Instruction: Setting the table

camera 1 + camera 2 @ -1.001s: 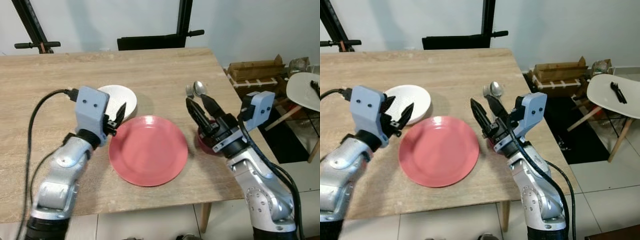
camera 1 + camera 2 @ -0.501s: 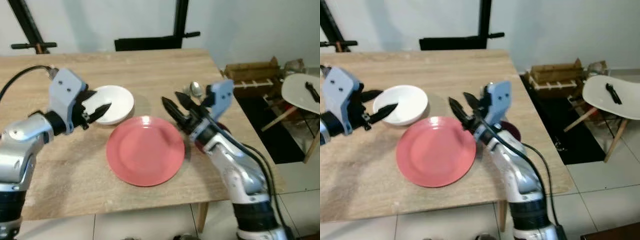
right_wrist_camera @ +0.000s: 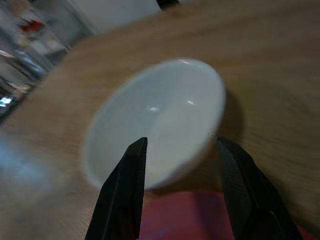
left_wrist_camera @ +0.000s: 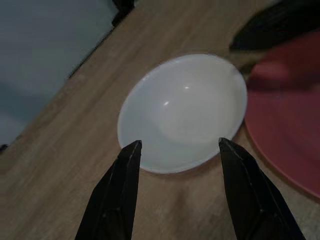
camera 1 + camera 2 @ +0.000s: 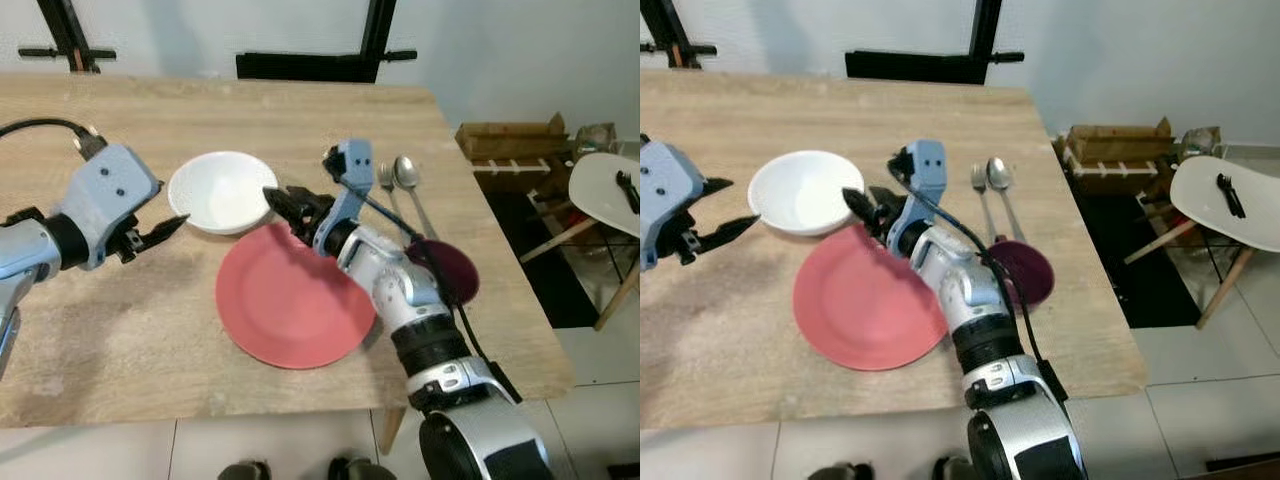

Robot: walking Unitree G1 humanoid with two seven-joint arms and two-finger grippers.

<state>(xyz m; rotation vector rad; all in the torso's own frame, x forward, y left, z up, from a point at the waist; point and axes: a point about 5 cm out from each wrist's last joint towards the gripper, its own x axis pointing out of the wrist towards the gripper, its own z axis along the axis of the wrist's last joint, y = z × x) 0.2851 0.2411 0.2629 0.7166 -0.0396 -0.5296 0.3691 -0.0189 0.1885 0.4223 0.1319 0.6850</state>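
The right gripper has its black fingers spread apart and empty, tips just short of the near rim of the white bowl, reaching over the far edge of the red plate; the left gripper, also parted and holding nothing, points at the bowl from the other side. The bowl sits upright on the table just beside the plate, with spoon, fork and a dark bowl farther right. It looks like glazed ceramic: stiff, smooth, likely slippery and breakable, so the best hold is probably one finger inside and one outside the rim.
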